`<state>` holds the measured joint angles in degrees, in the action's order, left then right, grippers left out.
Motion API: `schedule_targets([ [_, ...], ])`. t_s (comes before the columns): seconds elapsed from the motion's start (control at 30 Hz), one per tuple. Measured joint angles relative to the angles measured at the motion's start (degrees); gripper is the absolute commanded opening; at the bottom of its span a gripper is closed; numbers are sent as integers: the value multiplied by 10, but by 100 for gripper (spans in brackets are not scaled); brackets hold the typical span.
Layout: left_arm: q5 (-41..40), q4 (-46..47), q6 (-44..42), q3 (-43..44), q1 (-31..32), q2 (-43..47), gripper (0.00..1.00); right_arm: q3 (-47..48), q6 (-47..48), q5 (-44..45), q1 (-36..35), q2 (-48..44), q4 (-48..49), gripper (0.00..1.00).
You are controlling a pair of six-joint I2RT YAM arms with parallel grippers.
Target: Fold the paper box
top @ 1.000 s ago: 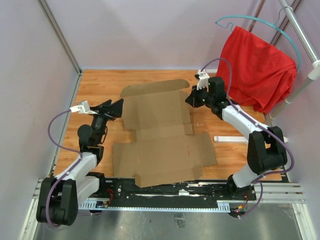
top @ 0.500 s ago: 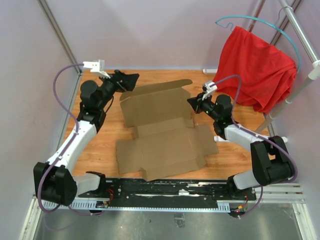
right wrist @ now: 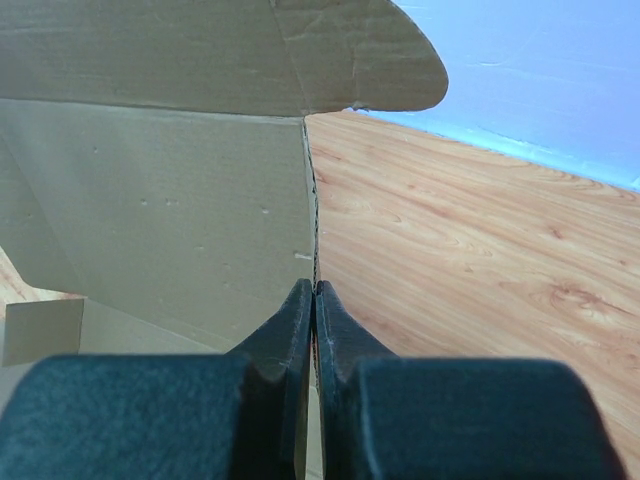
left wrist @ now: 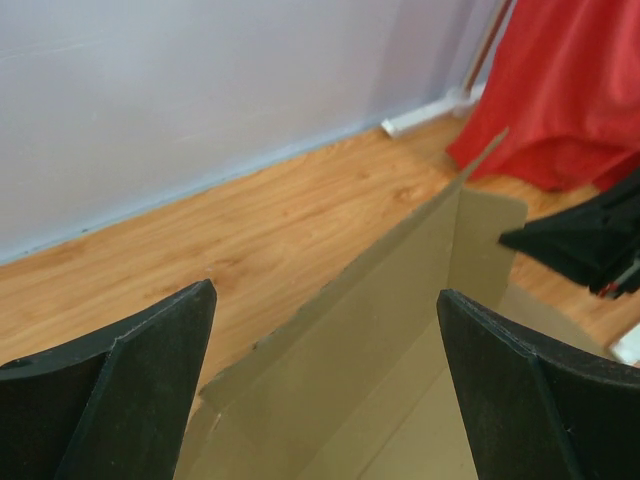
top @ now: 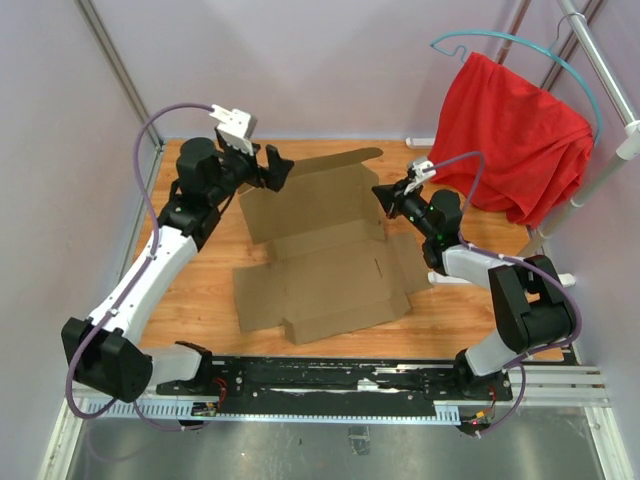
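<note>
Right claw (right wrist: 315, 290), shut, pinches the paper box (top: 320, 270) at its raised far panel's 3 o'clock edge, seemingly propping it. Left claw (top: 277, 170), wide open and empty, hovers above the 10 o'clock corner. The box sits mid-bench (top: 200, 290).

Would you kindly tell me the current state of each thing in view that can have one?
paper box: partly folded, far panel raised, near panels lying flat.
left gripper: open, holding nothing, by the raised panel's left end.
right gripper: shut on the paper box's right edge.
red cloth: hanging at the far right, untouched.
</note>
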<state>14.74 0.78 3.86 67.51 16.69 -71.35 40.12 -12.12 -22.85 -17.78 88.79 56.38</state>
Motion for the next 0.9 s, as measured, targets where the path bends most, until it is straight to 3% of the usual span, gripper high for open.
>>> schedule_targets([
  [0.1,-44,-15,-59,-2,36,-9,99,0,-1,-11,0,0,4,1],
  [0.3,-82,-6,-120,-17,40,-19,99,0,2,-32,0,-2,2,1],
  [0.6,-58,12,-167,-23,40,-46,97,-1,5,-49,0,-19,-24,1],
  [0.9,-42,12,-186,-23,40,-63,87,-2,6,-61,0,-27,-42,1],
])
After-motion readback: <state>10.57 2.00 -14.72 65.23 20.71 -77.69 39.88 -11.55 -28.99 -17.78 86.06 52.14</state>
